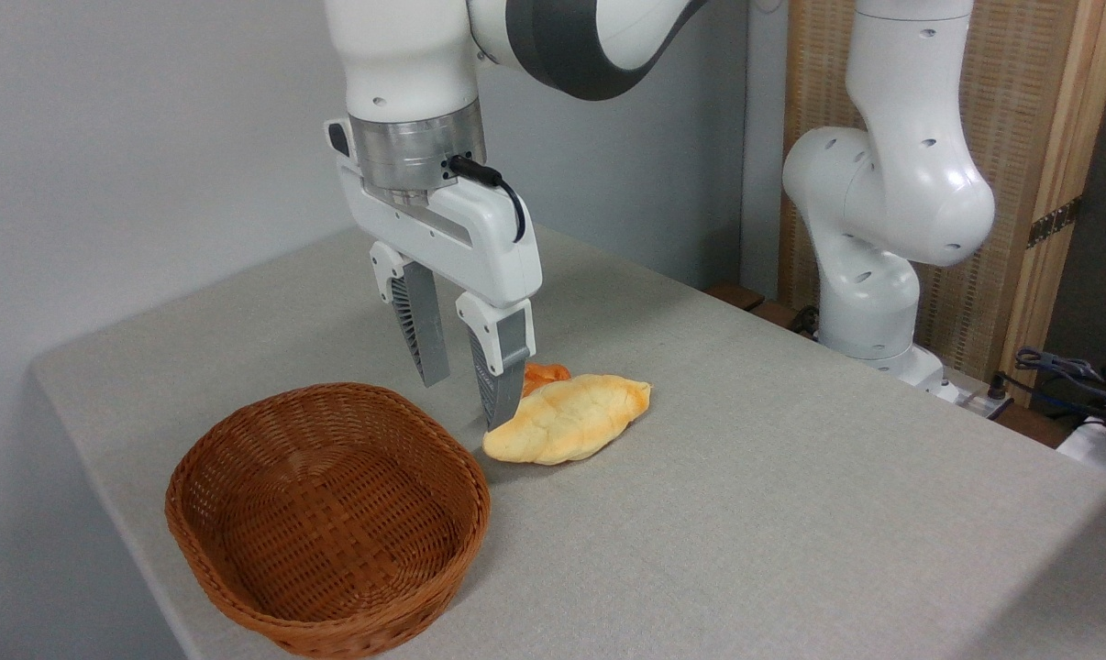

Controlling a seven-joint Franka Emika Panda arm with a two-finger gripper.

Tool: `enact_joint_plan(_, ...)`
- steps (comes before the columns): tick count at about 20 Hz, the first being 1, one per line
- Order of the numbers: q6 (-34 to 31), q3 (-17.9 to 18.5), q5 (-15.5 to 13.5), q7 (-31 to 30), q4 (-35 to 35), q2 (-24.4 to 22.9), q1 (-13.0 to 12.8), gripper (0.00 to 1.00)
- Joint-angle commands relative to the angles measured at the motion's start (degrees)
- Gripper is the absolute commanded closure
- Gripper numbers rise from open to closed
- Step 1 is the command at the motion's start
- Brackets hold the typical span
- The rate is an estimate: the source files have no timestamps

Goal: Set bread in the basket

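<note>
1. Bread (567, 419), a pale golden twisted loaf with browner tapered ends, lies flat on the grey counter (791, 513), about midway between its far and near edges.
2. Its left end lies just to the right of the basket (328, 518); whether the two touch cannot be told.
3. The basket, an oval brown wicker one with a thick rim, sits at the counter's near left edge, nothing inside it.
4. A small orange bun (546, 373) shows behind the loaf, partly hidden by one finger.
5. The robot's fingers (466, 399) point downward, spread apart with a clear gap, holding nothing; the right finger's tip is in the air, clear of the loaf, and the left finger is above the basket's far rim.
</note>
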Motion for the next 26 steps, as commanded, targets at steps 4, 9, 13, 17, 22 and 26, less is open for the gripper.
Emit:
enact_joint_plan(4,-1.0,0.5,0.4,1.4,0.4,-0.5,0.0,0.00)
enact_joint_plan(9,-1.0,0.5,0.4,1.4,0.4,-0.5,0.0,0.00)
enact_joint_plan(13,-1.0,0.5,0.4,1.4,0.4,-0.6,0.0,0.00)
enact_joint_plan(17,-1.0,1.8,0.3,1.4,0.4,-1.0,-0.1,0.00)
enact_joint_plan(22,-1.0,2.1,0.3,1.3,0.4,-1.2,-0.1,0.00)
enact_joint_plan(26,-2.0,2.6,0.3,1.4,0.4,-1.8,-0.1,0.00)
